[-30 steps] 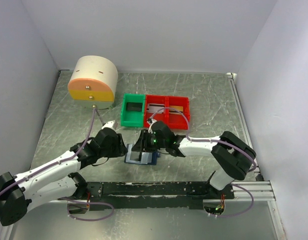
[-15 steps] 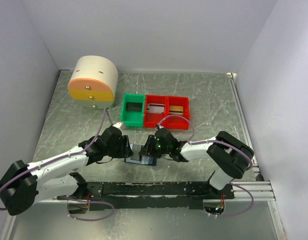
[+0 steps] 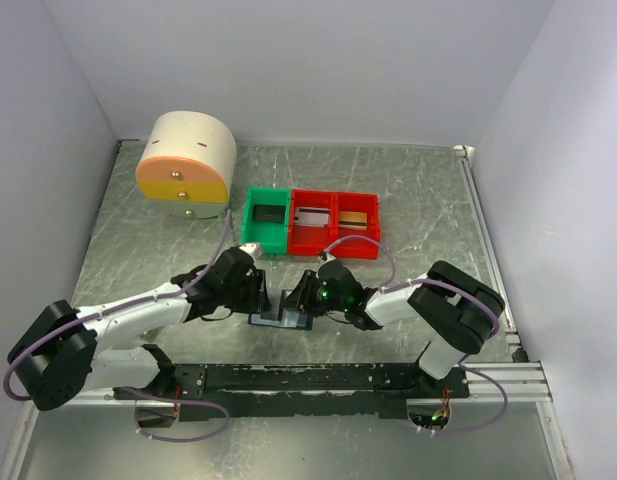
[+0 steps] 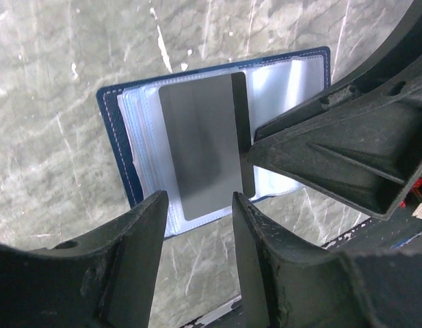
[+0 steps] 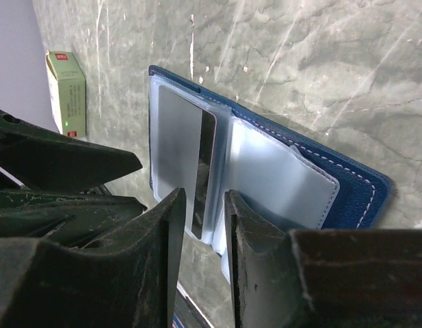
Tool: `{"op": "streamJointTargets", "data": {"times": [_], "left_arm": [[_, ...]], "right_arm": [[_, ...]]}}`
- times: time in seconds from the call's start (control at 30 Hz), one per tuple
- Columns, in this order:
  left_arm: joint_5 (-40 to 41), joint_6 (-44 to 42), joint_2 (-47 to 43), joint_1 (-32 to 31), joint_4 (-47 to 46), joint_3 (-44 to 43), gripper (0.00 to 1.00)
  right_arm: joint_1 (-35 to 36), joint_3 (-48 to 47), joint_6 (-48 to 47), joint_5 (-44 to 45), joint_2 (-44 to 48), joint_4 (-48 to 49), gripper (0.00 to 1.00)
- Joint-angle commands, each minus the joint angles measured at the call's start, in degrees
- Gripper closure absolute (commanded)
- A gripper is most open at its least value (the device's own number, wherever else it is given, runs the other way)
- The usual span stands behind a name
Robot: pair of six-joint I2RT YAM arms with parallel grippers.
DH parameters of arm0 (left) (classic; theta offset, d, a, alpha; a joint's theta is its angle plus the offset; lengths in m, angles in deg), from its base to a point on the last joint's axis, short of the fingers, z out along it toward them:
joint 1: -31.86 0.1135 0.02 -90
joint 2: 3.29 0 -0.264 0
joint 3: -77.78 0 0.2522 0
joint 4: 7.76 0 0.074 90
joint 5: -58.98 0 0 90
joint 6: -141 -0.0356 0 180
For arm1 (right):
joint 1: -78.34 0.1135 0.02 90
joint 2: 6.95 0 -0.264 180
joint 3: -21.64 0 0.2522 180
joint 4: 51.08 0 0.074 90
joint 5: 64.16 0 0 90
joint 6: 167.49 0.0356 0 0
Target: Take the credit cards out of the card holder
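The card holder (image 4: 113,130) lies open on the table, navy outside with pale blue sleeves (image 5: 279,178). A grey credit card (image 4: 200,140) with a dark stripe sits in a sleeve on its left page (image 5: 178,147). My left gripper (image 4: 199,198) hovers open just off the holder's near edge, with the sleeve edge showing between its fingers. My right gripper (image 5: 204,195) stands narrowly open, its jaws straddling the sleeve edge by the card's striped side. In the left wrist view its fingertips (image 4: 265,147) meet that edge. From above, both grippers (image 3: 260,293) (image 3: 296,298) crowd over the holder (image 3: 271,321).
A green bin (image 3: 250,222) and two joined red bins (image 3: 332,240) stand behind the holder; the red ones hold a pale card (image 3: 310,215) and a gold-tan card (image 3: 353,218). A cream drawer unit (image 3: 186,160) is at the back left. A small box with a red label (image 5: 67,92) lies left of the holder.
My left gripper has swung right, up to the holder's left side. My right gripper has come down onto the holder and its jaws have narrowed.
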Motion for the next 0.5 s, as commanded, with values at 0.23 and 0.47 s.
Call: {"op": "streamJointTargets", "data": {"times": [0.23,0.47], "left_arm": [[-0.1,-3.1,7.7,-0.3,-2.6,-2.2,0.51],[-2.5,-2.6,6.8,-0.5,-4.8,0.7,0.62]], "right_arm": [[-2.0,0.5,-2.4,-2.0,-3.7,-1.1,0.7],[-2.0,-1.2,-2.9,-1.3,-3.3,-3.9,0.74]]}}
